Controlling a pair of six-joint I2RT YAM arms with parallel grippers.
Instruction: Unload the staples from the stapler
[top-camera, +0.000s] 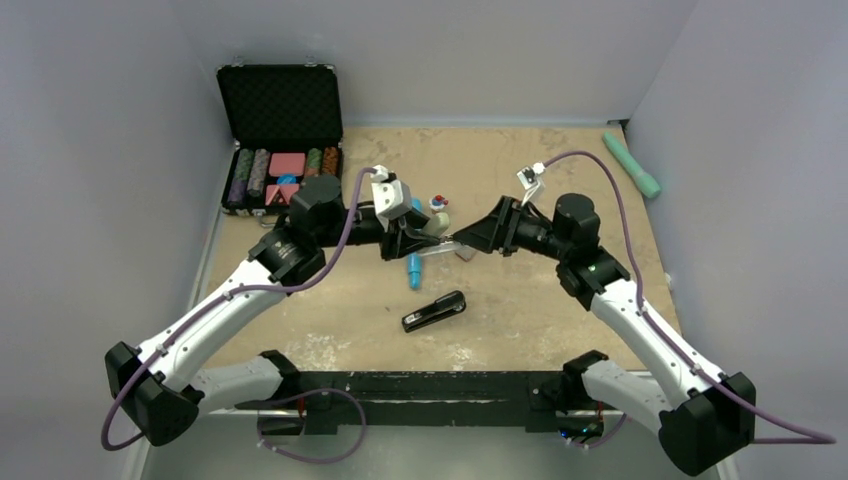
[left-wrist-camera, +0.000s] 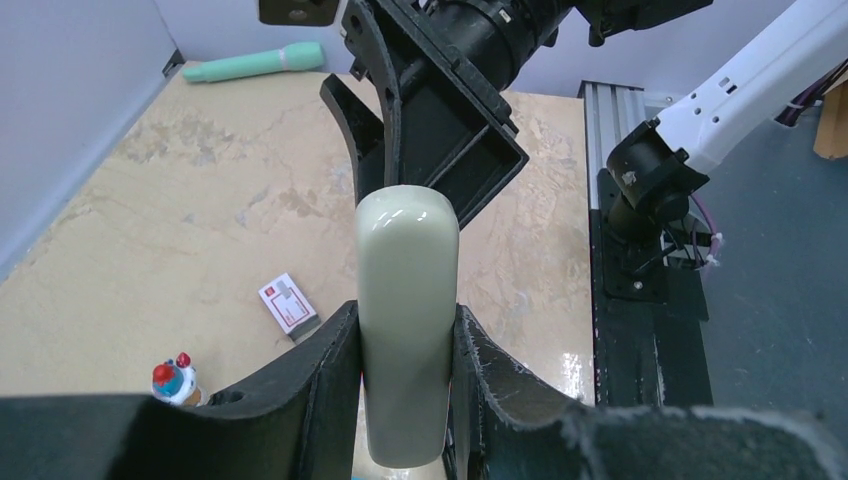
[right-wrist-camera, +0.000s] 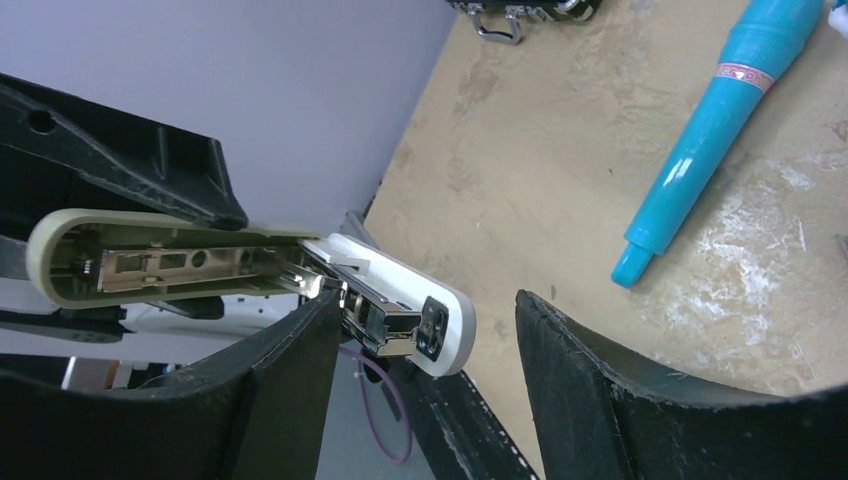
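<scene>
My left gripper (top-camera: 420, 236) is shut on a cream stapler (top-camera: 437, 227) and holds it above the table's middle. In the left wrist view the stapler's cream top cover (left-wrist-camera: 407, 300) stands clamped between the two fingers of the left gripper (left-wrist-camera: 405, 315). In the right wrist view the stapler is hinged open: the cream cover (right-wrist-camera: 150, 262) is swung back and the metal magazine (right-wrist-camera: 385, 322) lies on the white base (right-wrist-camera: 450, 325). My right gripper (right-wrist-camera: 420, 385) is open. The stapler's front end sits between its fingers, close against the left finger (right-wrist-camera: 290, 390). The right gripper also shows in the top view (top-camera: 466, 241).
A black stapler (top-camera: 433, 311) lies on the table nearer the bases. A blue pen (top-camera: 413, 268) lies under the grippers. A small red and white box (left-wrist-camera: 288, 303) and a little figurine (left-wrist-camera: 174, 380) lie nearby. An open black case (top-camera: 280, 140) stands back left, a green tube (top-camera: 631, 165) back right.
</scene>
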